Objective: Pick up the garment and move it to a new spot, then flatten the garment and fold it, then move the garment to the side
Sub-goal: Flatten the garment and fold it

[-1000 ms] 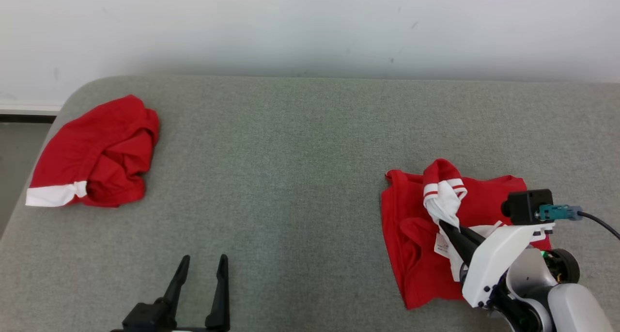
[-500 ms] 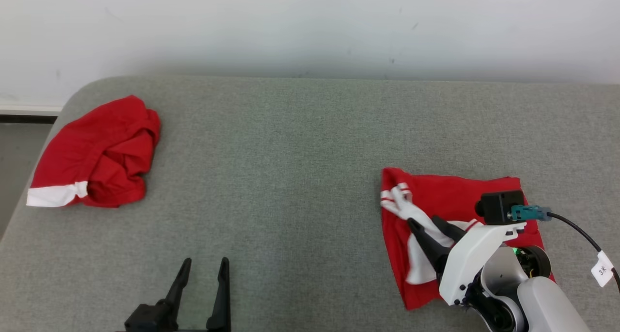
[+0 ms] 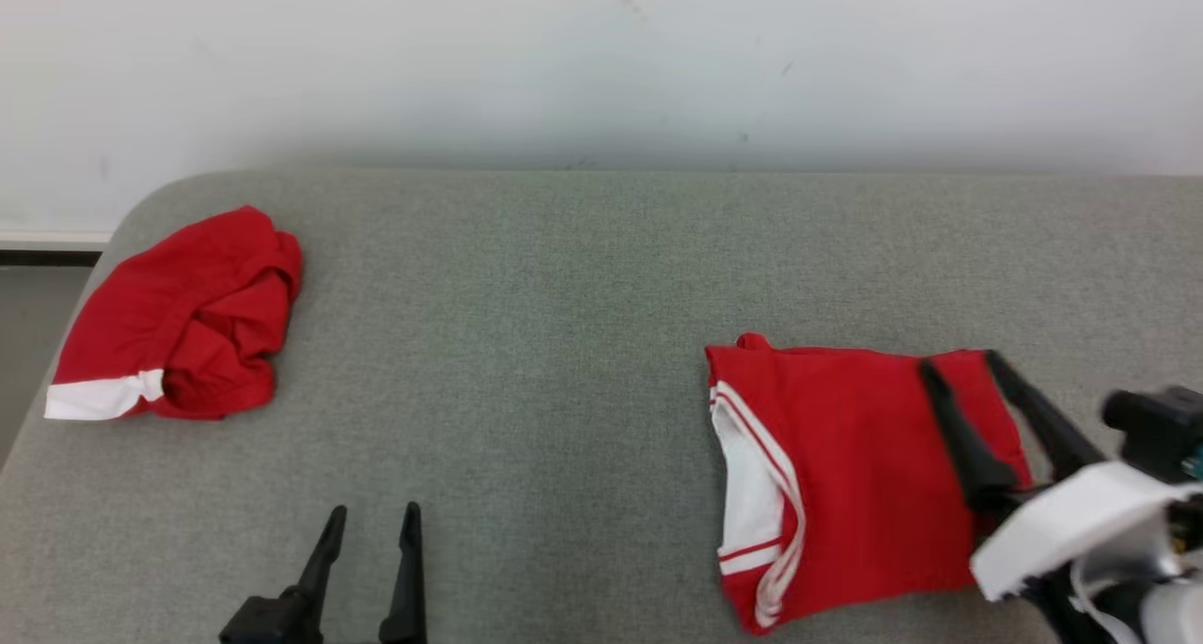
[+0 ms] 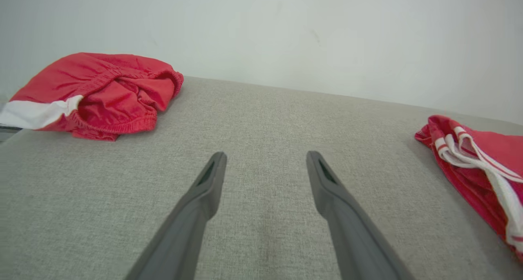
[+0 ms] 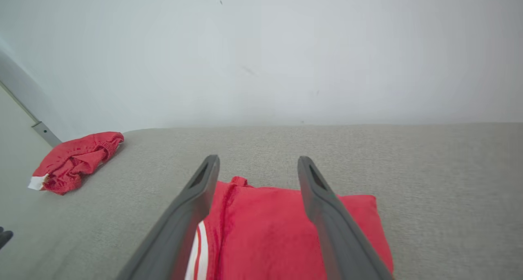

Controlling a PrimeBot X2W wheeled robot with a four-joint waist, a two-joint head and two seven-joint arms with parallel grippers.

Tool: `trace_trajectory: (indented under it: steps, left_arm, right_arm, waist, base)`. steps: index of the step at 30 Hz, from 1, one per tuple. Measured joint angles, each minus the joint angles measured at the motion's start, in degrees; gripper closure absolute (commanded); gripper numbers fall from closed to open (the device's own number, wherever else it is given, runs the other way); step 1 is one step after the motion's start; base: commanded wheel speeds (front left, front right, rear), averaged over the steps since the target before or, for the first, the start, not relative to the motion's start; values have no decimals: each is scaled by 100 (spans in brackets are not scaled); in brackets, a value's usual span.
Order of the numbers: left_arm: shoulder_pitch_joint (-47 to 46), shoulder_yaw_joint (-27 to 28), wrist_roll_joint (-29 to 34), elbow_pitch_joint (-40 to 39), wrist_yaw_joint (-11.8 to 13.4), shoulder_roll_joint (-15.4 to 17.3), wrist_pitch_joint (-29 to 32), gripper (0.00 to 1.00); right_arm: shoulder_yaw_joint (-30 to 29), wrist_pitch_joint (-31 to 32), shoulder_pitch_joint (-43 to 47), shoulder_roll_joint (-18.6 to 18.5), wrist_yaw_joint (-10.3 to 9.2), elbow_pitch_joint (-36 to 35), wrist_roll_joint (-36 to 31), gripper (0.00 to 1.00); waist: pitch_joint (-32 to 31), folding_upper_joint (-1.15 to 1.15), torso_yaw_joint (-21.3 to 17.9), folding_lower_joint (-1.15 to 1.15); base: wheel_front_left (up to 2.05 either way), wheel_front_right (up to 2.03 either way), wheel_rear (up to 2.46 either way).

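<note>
The red garment [image 3: 846, 475] with white stripes lies folded and flat on the right part of the grey worktop [image 3: 564, 343]. Our right hand [image 3: 959, 362] is over its right edge, with the two fingers spread wide and holding nothing; we cannot tell if the tips touch the cloth. Our left hand [image 3: 374, 510] is at the lower left, its fingers parted too and empty, above bare worktop. A second red garment [image 3: 179, 315], crumpled, lies near the far left corner, well apart from the folded one.
</note>
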Motion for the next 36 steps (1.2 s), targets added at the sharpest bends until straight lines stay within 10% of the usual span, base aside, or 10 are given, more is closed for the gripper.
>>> trace_trajectory:
  steps: [17, 29, 30, 36]
  left_arm:
    - [360, 314, 475, -169, -74, 14, 0, 0]
    - [534, 391, 597, -366, -103, 11, 0, 0]
    - [532, 393, 597, -387, -103, 11, 0, 0]
    - [343, 388, 595, -423, -136, 7, 0, 0]
  right_arm:
    - [-1220, -2788, 1266, -786, 1, 1152, -1856, 0]
    - [-1238, -3126, 1270, -526, 1, 1566, -2080, 0]
    - [-1124, -3130, 1241, -522, 1, 1562, -2056, 100]
    - [-189, -3131, 648, -423, 1, 2128, -2117, 100]
  waist:
    - [-539, 0, 71, 0]
    - [-655, 0, 122, -1]
    - [-619, 0, 126, -1]
    - [-318, 0, 169, 0]
  base:
    - [0, 0, 0]
    - [0, 0, 0]
    - [0, 0, 0]
    - [0, 0, 0]
